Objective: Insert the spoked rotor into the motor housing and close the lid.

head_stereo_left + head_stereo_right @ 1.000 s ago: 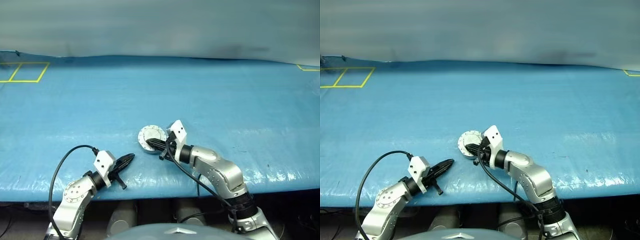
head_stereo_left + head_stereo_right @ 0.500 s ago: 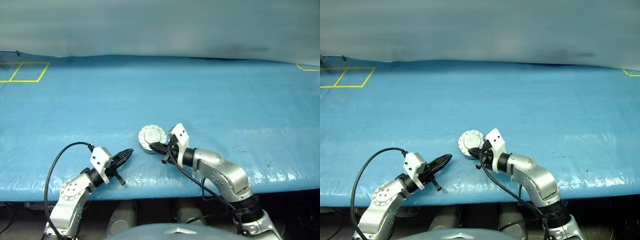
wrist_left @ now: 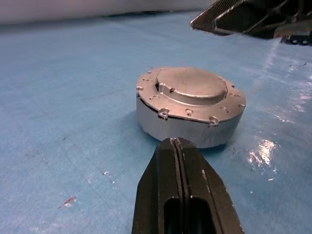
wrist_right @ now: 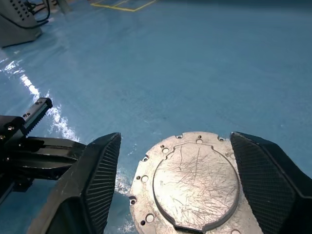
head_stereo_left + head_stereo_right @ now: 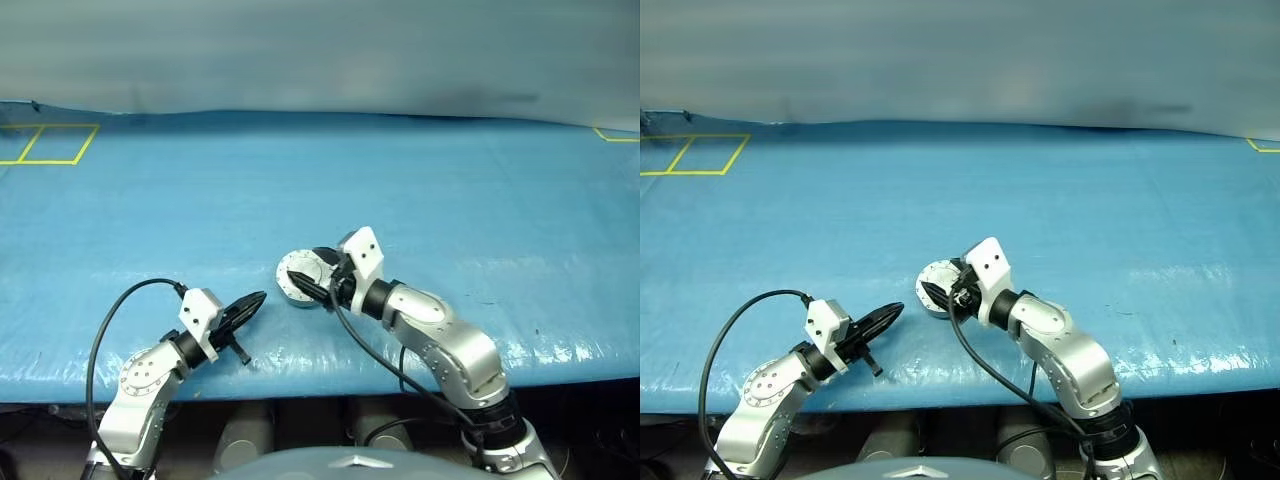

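1. The motor housing (image 3: 190,127) stands on the blue table cover (image 5: 450,190), near the front edge and roughly midway across. From outside it reads as a grey metal puck.
2. The lid (image 4: 195,190) sits on top of the housing, closed over it. Its upper face is smooth, scratched grey metal with a raised round centre and small holes around the notched rim.
3. The spoked rotor cannot be made out; with the lid on, the inside of the housing is hidden.
4. The right gripper (image 5: 318,275) hovers over the lidded housing, pointing forward, to the left and slightly down. Its two black fingers (image 4: 95,183) stand wide apart, one on each side of the lid as the right wrist view shows it, and neither touches the metal. Nothing is held.
5. The left gripper (image 5: 243,311) lies low over the cover, to the left of the housing and a little nearer the front edge, pointing towards the housing. Its fingers (image 3: 168,185) are pressed together with nothing between them, and the tips stop short of the housing wall.
6. In the left wrist view the right gripper's fingers (image 3: 243,17) appear above and beyond the housing, clear of the lid.
7. Yellow tape lines (image 5: 50,145) mark squares at the far left corner of the cover, well apart from the housing. A black cable (image 5: 110,335) loops from the left wrist.
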`<state>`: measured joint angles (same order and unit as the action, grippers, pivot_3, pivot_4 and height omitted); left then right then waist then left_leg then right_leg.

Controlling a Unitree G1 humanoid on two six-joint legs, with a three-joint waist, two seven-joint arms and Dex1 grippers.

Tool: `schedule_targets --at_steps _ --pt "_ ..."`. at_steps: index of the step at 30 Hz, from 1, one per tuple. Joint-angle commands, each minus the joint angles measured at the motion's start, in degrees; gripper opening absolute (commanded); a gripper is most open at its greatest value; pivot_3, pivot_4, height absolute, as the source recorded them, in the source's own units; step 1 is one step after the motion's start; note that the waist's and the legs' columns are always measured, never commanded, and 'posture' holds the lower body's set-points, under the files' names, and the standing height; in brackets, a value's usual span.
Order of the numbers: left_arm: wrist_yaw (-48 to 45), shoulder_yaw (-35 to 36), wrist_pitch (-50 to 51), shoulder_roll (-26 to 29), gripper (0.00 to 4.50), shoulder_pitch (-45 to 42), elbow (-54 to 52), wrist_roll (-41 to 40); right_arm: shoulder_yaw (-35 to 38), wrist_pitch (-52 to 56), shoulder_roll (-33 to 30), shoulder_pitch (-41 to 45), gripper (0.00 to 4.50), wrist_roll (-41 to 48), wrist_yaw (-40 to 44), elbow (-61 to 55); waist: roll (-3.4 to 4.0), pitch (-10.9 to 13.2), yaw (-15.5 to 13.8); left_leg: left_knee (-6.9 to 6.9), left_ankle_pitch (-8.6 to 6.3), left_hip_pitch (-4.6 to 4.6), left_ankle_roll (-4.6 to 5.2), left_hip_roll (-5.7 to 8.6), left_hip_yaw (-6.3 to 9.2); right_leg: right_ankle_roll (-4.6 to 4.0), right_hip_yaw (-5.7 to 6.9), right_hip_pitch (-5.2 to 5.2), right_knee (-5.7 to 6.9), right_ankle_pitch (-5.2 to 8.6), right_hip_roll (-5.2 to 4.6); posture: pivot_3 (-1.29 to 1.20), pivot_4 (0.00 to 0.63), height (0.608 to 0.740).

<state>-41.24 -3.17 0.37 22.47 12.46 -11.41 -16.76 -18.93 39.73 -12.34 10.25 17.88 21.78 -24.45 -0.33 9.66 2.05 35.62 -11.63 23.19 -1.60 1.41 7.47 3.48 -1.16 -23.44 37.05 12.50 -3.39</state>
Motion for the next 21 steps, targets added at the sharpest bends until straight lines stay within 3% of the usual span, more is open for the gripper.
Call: schedule_targets --at_steps 1,12,21 --pt "0.1 -0.9 -2.0 -0.3 0.0 0.2 -1.0 1.2 -2.2 -2.4 1.4 1.2 4.47 -2.8 -1.1 1.1 0.0 0.0 0.1 -0.02 0.0 0.0 0.0 0.0 0.0 0.0 -0.01 0.0 -0.01 0.0 0.0 0.0 0.15 0.74" --pt "2.5 -2.6 -0.9 -1.3 0.0 1.4 -3.1 2.0 -2.6 -3.8 2.0 2.7 4.47 -6.2 -0.5 6.3 0.0 0.0 0.1 -0.04 0.0 0.0 0.0 0.0 0.0 0.0 -0.01 -0.01 -0.03 0.0 0.0 0.0 0.15 0.74" --pt "6.2 -3.9 4.2 -1.6 0.0 3.0 -11.3 2.2 -4.6 -8.2 0.2 1.0 4.47 -11.3 -0.3 9.9 0.0 0.0 0.1 -0.04 0.0 -0.02 0.0 0.0 0.0 -0.01 -0.01 0.02 -0.02 0.01 0.0 0.0 0.15 0.74"
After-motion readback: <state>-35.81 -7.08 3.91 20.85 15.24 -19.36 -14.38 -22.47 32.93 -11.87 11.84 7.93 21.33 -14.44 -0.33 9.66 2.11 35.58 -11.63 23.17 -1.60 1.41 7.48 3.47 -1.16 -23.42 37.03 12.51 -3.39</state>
